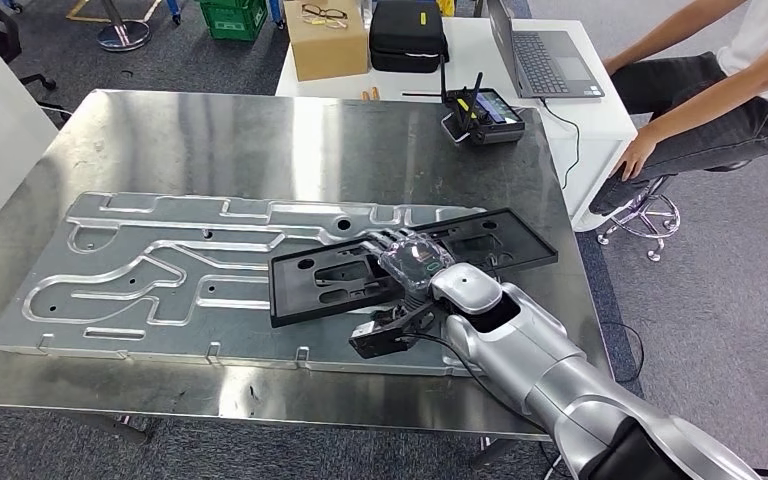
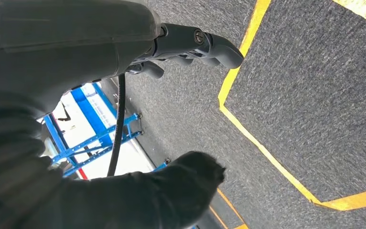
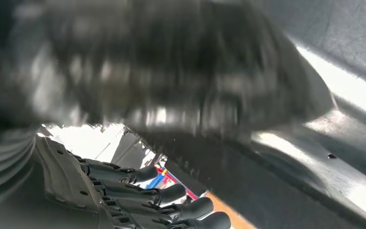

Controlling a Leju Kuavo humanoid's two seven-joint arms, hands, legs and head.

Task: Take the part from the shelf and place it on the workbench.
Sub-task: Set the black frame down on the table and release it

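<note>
One black part (image 1: pixel 410 262) under right hand (image 1: pixel 412 262).

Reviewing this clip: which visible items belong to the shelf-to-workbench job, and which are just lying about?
Job:
black part, lying on the fixture plate
right hand, on the part
metal workbench
grooved fixture plate

Lying about:
cardboard box
black case
laptop
remote controller

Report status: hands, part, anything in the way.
Right hand on black part, grip unclear. Left hand empty, hanging. Part lies on grooved plate on workbench. Nothing blocking.
</note>
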